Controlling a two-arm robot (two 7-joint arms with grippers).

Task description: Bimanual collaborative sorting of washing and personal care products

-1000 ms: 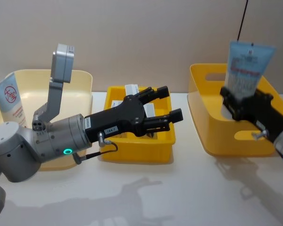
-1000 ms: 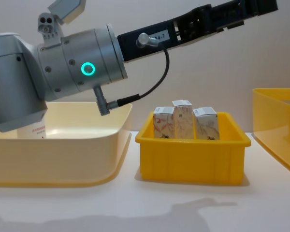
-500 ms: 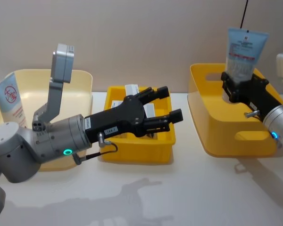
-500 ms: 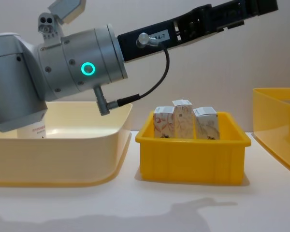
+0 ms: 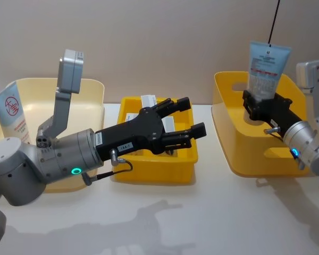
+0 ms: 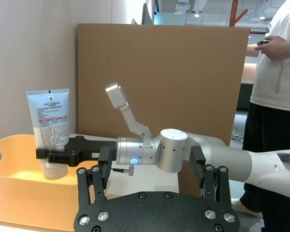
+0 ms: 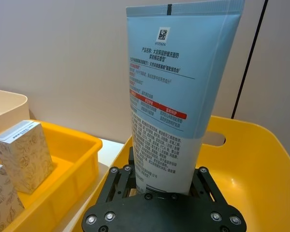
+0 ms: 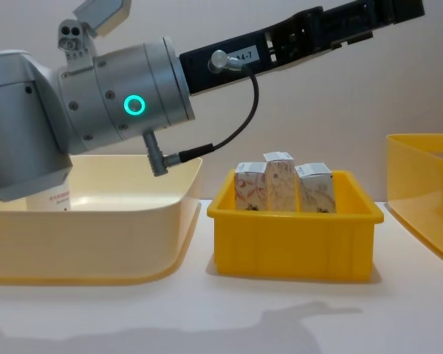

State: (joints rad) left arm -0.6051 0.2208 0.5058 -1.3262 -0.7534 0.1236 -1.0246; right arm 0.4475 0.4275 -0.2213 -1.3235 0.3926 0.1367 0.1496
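The right gripper point(image 5: 254, 105) clamped the blue tube point(image 5: 267, 66) upright with the yellow bin point(image 5: 227, 135) directly below, while the left gripper point(image 5: 194, 116) hung spread above the cartons point(image 8: 280, 184)

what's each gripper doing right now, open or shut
Left gripper: open, empty, above the small yellow bin.
Right gripper: shut on the light blue tube, held upright over the large yellow bin.

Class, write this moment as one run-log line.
left end effector: open, above cartons in middle bin | right end effector: shut on light blue tube, upright over right bin
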